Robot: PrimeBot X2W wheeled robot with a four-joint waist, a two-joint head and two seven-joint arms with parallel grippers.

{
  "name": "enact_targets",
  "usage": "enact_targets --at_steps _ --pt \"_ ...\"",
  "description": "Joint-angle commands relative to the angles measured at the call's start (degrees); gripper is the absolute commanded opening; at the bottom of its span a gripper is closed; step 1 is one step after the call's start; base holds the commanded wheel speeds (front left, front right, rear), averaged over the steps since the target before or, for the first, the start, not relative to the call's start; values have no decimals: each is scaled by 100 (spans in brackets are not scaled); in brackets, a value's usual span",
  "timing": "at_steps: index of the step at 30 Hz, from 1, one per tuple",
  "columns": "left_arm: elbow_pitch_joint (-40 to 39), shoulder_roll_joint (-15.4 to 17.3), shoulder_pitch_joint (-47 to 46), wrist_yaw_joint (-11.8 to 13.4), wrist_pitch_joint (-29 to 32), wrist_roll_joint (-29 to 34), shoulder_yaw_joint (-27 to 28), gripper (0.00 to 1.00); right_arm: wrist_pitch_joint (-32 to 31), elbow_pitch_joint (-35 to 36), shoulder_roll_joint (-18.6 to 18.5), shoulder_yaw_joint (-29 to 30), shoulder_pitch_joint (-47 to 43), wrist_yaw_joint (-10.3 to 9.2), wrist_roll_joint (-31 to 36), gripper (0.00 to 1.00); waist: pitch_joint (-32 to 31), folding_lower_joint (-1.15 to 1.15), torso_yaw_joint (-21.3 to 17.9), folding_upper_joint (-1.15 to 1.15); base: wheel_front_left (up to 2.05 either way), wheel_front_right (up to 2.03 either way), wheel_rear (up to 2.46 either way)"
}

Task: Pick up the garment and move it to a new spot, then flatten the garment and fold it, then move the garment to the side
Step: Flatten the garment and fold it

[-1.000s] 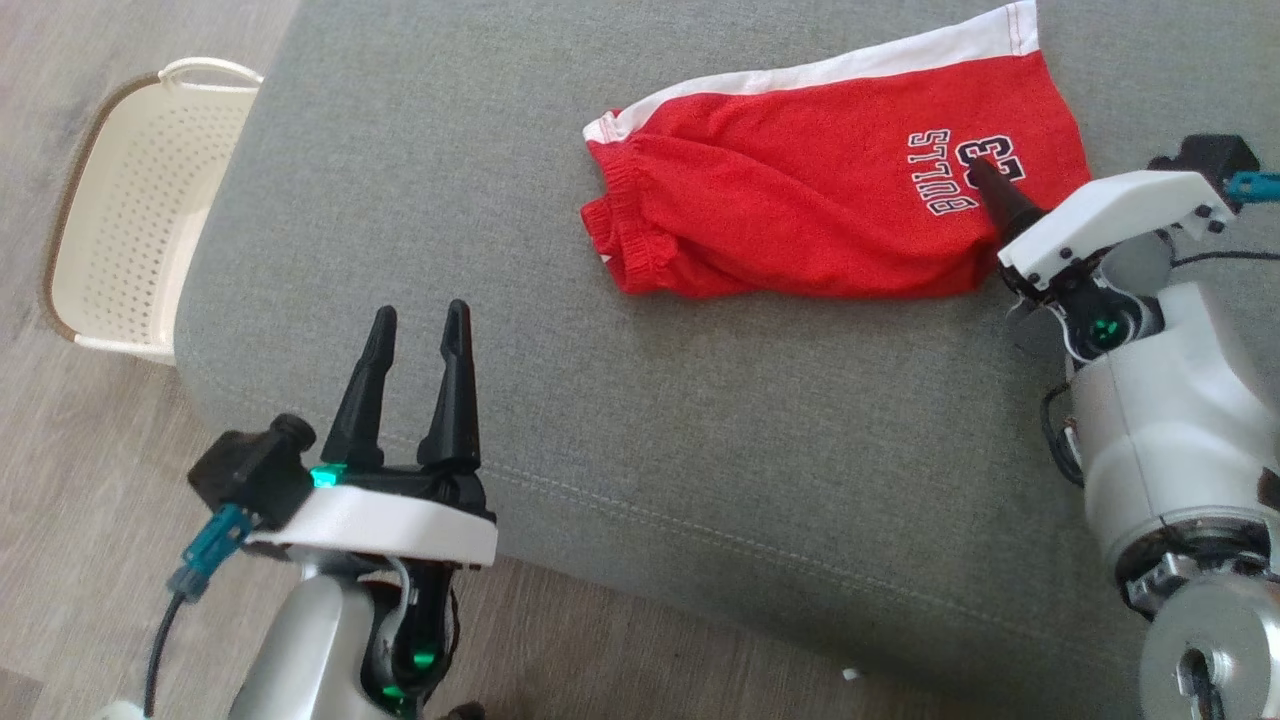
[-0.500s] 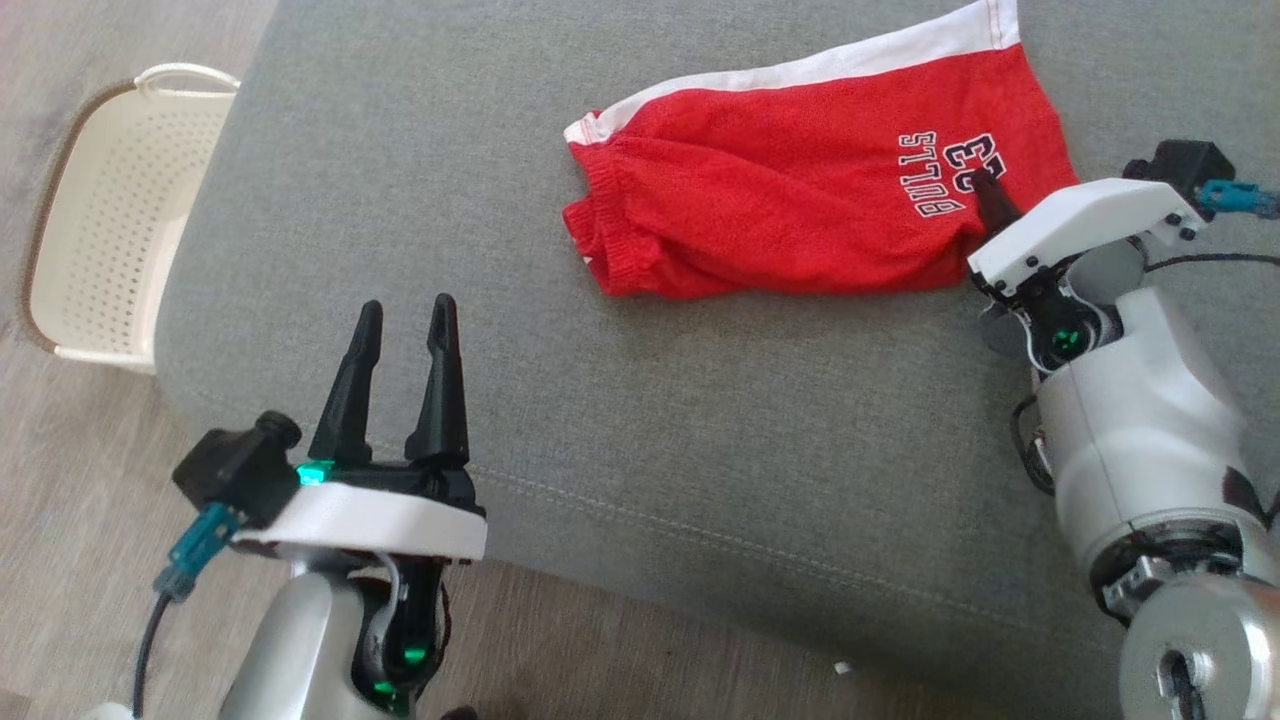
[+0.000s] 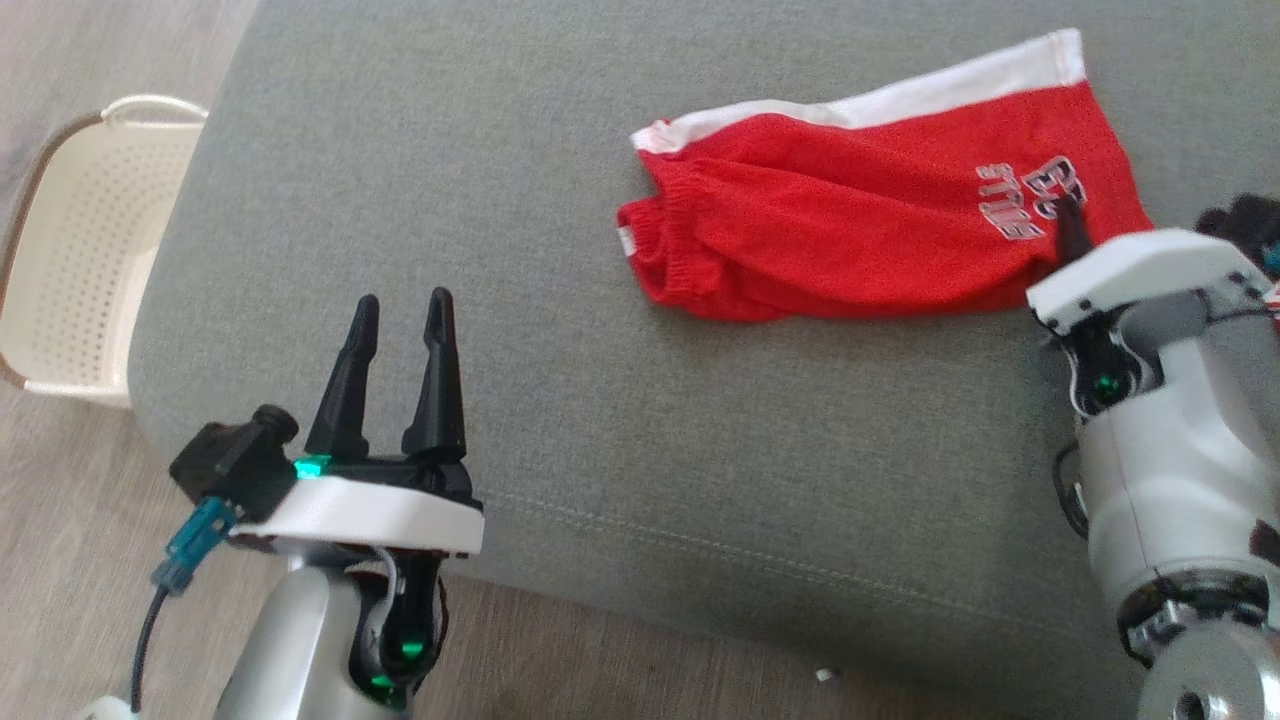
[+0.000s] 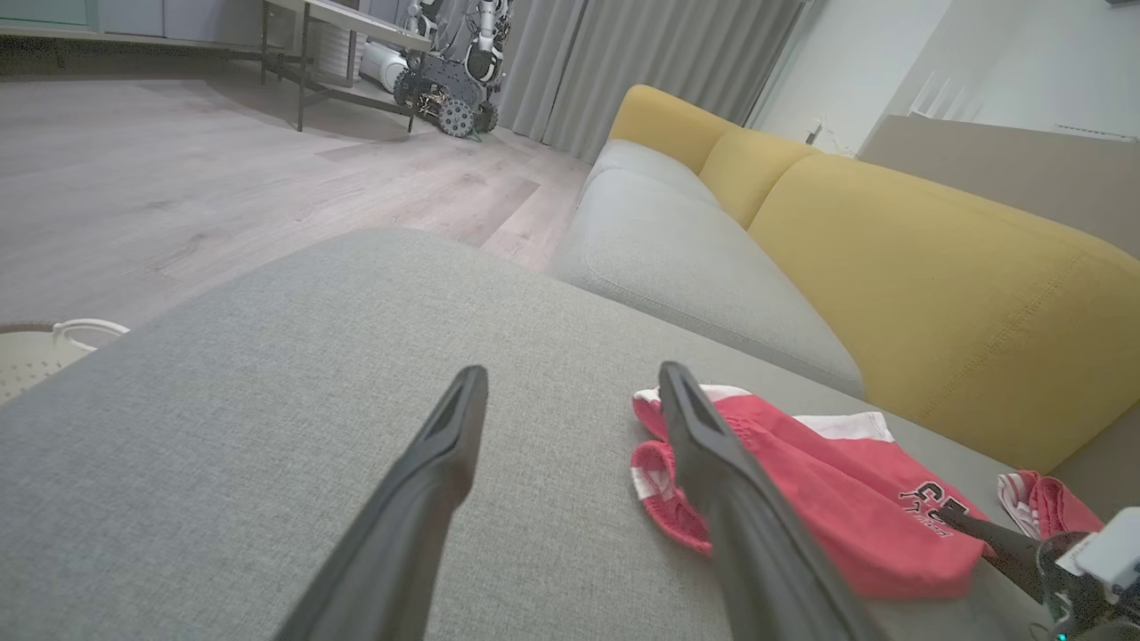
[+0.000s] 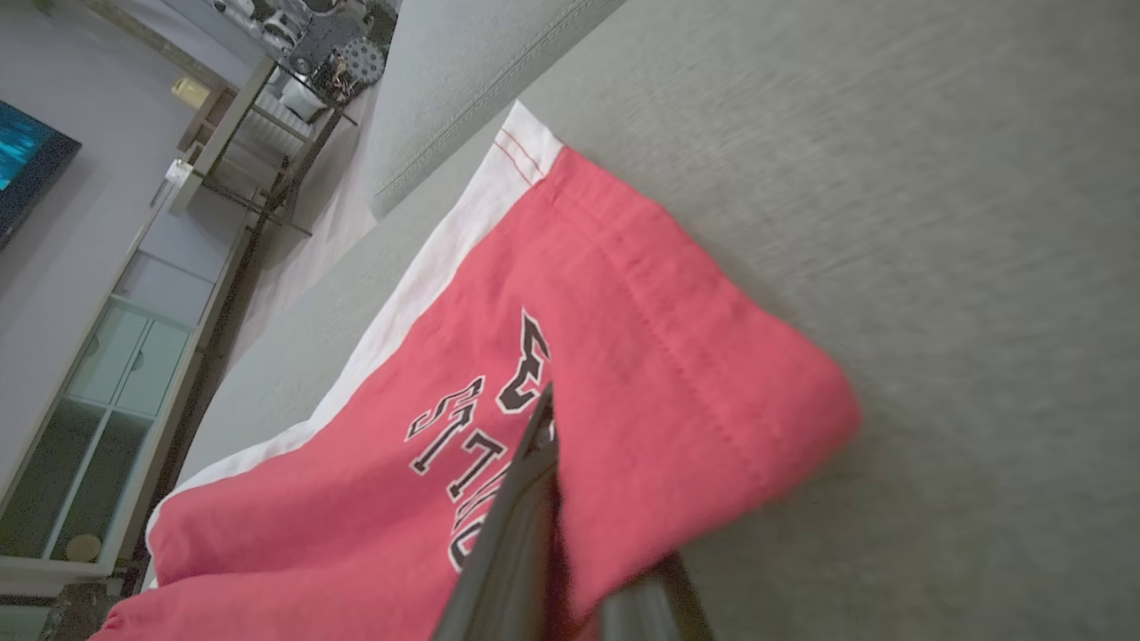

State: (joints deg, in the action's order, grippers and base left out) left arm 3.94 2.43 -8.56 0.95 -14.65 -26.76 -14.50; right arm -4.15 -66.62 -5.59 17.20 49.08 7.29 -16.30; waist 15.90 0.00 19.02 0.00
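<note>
Two long dark fingers (image 5: 521,525) of the right gripper (image 3: 1072,212), pressed together on the leg-hem end of the red sports shorts (image 3: 850,240) with a white side band and dark printed lettering. One finger on top of the cloth, right beside the lettering; the other underneath it. Pinched corner seemingly raised a little off the seat, with shadow beneath, though blurred.

Remainder of the shorts lying rumpled across the far right part of the broad grey fabric sofa cushion (image 3: 600,450), elastic waistband end pointing toward the robot's left.

Left gripper (image 3: 403,300) with fingers spread apart and nothing between them, poised over the cushion's near left edge, well apart from the shorts.

Further out, a cream perforated plastic basket (image 3: 80,260) on the pale wood-plank floor (image 3: 60,560), just beside the cushion's left side. In the left wrist view, a mustard-yellow sofa backrest (image 4: 935,294) behind the cushion, and a small second red-and-white cloth (image 4: 1042,503) at its foot, just beyond the shorts.
</note>
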Motion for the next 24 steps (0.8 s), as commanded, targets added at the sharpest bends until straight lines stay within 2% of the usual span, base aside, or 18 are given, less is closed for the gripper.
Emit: enact_targets --at_steps 1,7,16,24 --pt "-157 44 -99 -20 -35 63 223 100 84 206 30 -33 -39 20 74 0 -71 0 -58 0 0 0 0" --pt "-156 44 -25 -50 -35 121 324 100 163 495 135 192 -482 20 343 0 -249 0 -253 0 0 0 0" --pt "-87 44 -19 -116 -35 189 248 100 57 1202 265 108 -976 20 651 0 -368 0 -395 0 0 0 0" --pt "-39 44 24 -151 -35 236 287 100 421 1682 269 -462 -1124 20 721 0 -500 0 -337 0 0 0 0"
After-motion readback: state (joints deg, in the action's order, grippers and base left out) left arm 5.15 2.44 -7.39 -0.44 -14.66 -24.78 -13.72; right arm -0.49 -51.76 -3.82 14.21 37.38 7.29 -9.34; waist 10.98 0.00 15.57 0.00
